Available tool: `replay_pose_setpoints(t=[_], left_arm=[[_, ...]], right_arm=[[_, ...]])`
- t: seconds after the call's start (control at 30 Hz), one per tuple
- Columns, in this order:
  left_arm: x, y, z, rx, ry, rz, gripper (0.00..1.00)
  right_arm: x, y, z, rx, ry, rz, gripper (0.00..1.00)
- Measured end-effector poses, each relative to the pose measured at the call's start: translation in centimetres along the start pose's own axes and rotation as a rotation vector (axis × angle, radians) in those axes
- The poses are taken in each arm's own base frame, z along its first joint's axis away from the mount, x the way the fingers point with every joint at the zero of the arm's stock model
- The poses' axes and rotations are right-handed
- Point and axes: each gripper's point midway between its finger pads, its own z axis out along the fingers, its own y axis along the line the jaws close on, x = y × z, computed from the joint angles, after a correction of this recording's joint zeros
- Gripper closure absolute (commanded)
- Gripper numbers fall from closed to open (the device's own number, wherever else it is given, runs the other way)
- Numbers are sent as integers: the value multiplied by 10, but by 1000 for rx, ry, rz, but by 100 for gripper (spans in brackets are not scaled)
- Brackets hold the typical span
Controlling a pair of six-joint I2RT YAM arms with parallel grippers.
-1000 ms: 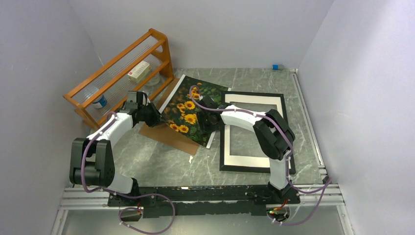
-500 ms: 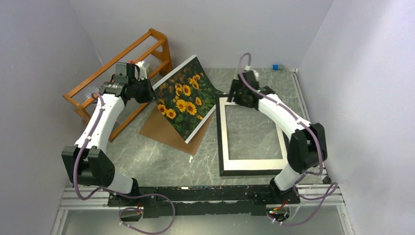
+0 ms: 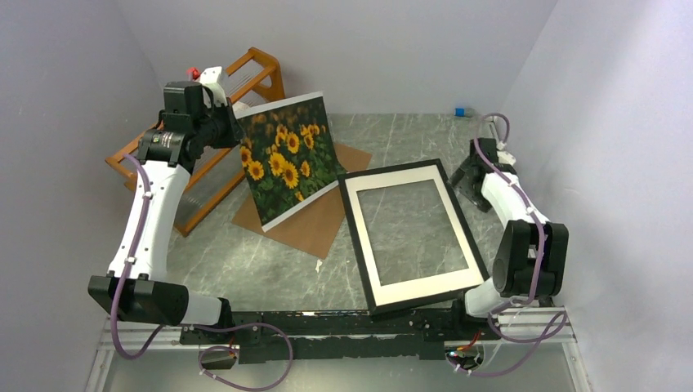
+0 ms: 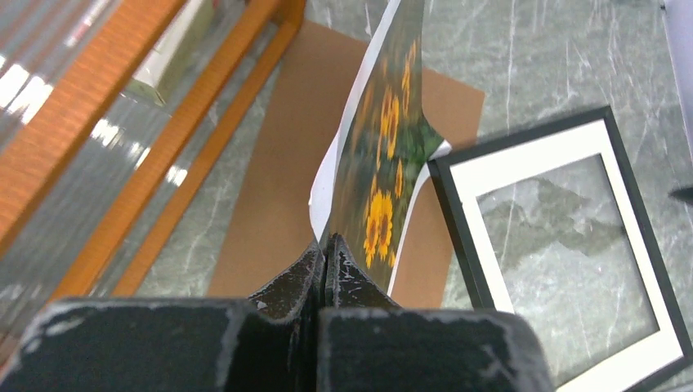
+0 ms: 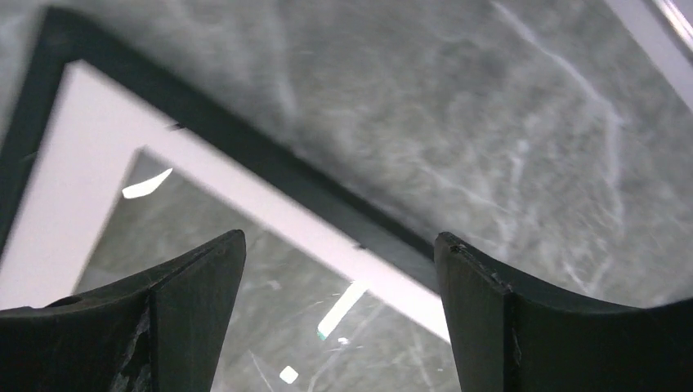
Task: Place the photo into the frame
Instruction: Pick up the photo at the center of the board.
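Note:
The photo (image 3: 282,159), sunflowers on dark green, hangs tilted above the table and a brown backing board (image 3: 302,224). My left gripper (image 3: 231,124) is shut on its upper left corner. In the left wrist view the jaws (image 4: 327,247) pinch the print's (image 4: 384,139) edge, with its white back to the left. The frame (image 3: 431,294), black border with a white mat inside, lies skewed on the table right of the photo. My right gripper (image 3: 467,175) is open and holds nothing, hovering by the frame's far right corner. Its wrist view (image 5: 339,238) looks down on the frame's border (image 5: 221,135).
An orange wooden rack (image 3: 266,65) stands at the back left, behind my left arm, and shows beside the board (image 4: 278,180) in the left wrist view. A small blue object (image 3: 460,111) sits at the back wall. Walls close in on three sides.
The left gripper has raised the photo high above the board. The frame has slid and turned counterclockwise toward the near edge. The right arm has swung out right and its jaws have widened.

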Motion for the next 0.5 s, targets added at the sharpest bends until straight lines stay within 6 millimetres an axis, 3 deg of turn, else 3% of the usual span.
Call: replay_pose_setpoints(t=[0.2, 0.5], left_arm=[[-23, -1, -6, -13, -71, 10, 97], [-82, -13, -17, 7, -243, 41, 98]], right_arm=[[22, -57, 15, 120, 61, 110, 10], [54, -100, 11, 200, 113, 264, 10]])
